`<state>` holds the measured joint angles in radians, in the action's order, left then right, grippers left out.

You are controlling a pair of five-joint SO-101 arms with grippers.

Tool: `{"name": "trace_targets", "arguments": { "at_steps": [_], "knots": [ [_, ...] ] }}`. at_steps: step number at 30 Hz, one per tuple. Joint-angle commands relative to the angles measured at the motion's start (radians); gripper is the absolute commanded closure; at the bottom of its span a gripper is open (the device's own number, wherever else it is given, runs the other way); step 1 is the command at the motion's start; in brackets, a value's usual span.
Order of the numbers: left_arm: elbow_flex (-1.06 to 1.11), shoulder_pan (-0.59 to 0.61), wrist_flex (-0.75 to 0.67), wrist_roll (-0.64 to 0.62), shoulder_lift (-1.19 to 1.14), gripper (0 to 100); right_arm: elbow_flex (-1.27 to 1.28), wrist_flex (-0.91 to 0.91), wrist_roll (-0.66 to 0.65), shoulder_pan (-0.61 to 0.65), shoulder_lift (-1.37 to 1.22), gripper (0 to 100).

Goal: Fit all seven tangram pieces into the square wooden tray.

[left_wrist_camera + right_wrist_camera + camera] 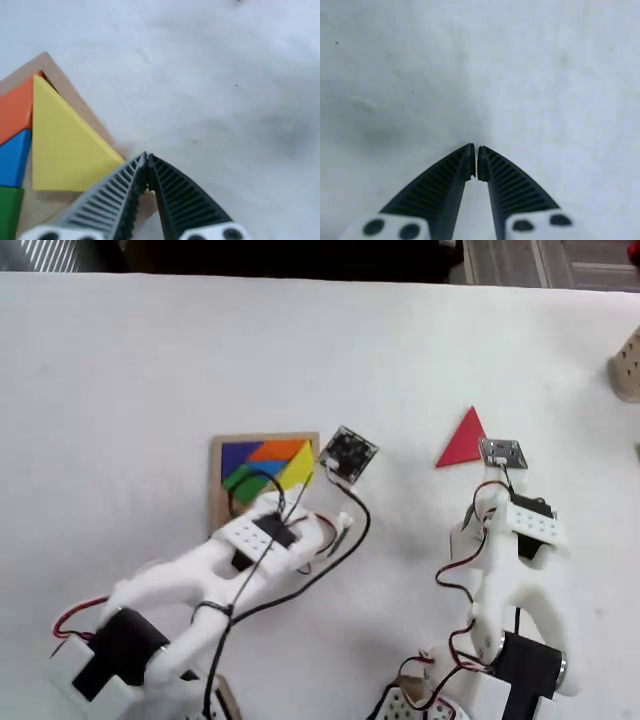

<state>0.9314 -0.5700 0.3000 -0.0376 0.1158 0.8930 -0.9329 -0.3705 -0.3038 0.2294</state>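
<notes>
The square wooden tray [214,490] lies left of the table's middle, holding a blue piece [238,454], an orange piece [278,450], a yellow triangle [298,468] and a green piece [245,483]. The left arm reaches over the tray's near side and hides part of it. My left gripper [147,159] is shut and empty, its tips over the tray's rim [65,82] beside the yellow triangle [62,145]. A red triangle [463,440] lies on the cloth to the right, just beyond the right arm's wrist [503,452]. My right gripper [474,150] is shut over bare white cloth.
A tan wooden object [627,365] stands at the table's right edge. Red and black cables [455,560] loop along both arms. The table's far edge [300,276] runs along the back, with wide white cloth behind the tray.
</notes>
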Motion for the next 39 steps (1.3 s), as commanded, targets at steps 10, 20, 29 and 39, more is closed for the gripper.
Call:
{"name": "trace_targets", "arguments": {
  "at_steps": [10, 20, 29, 39],
  "knots": [
    [-0.095, 0.116, 0.173, 0.011, 0.004, 98, 0.0, 0.01, -0.012, -0.005, 0.033, 98.1],
    [0.008, 0.2, 0.23, 0.005, 0.283, 98, 0.0, 0.012, -0.012, -0.005, 0.033, 98.1],
    [0.11, 0.202, 0.31, 0.003, 0.39, 98, 0.009, 0.024, -0.012, -0.005, 0.033, 98.1],
    [-0.186, 0.202, 0.39, -0.071, -0.036, 98, 0.011, 0.024, -0.012, -0.005, 0.033, 98.1]
  ]
}}
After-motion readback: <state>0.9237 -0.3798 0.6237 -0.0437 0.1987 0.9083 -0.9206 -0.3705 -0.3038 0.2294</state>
